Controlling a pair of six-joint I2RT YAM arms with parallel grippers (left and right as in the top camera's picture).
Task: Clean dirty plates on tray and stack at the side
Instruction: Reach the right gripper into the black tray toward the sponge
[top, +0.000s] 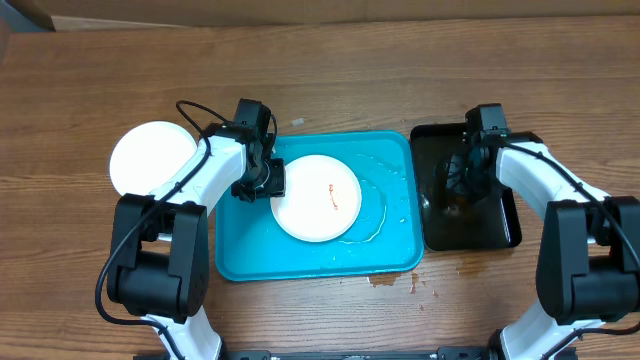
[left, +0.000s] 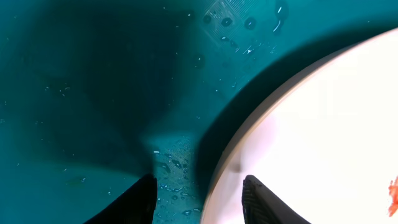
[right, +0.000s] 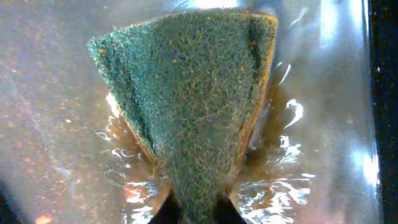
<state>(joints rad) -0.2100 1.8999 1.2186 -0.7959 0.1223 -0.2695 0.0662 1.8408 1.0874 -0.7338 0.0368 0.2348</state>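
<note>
- Left gripper (left: 198, 186): jaws spread, one on either side of the plate's (top: 305, 215) left rim, not yet closed on it.
- Plate: lies flat in the tray (top: 395, 245), at the centre, with an orange smear (top: 332, 195) near its middle.
- Step in hand, as judged: steady the plate for scrubbing. Close on the rim only, and lightly, because the wet tray floor will let the plate slide.
- Right gripper (right: 194, 210): pinching a green sponge (right: 193, 93), whose far end stands in brown water in the black tray (top: 500, 225). Bring the sponge over the smear without excess drip.
- Left arm: reaches forward, bends inward over the tray's left edge, wrist down. The right arm mirrors it over the black tray.
- Second plate (top: 150, 160): on the table (top: 400, 80), left of the tray, apart from it.
</note>
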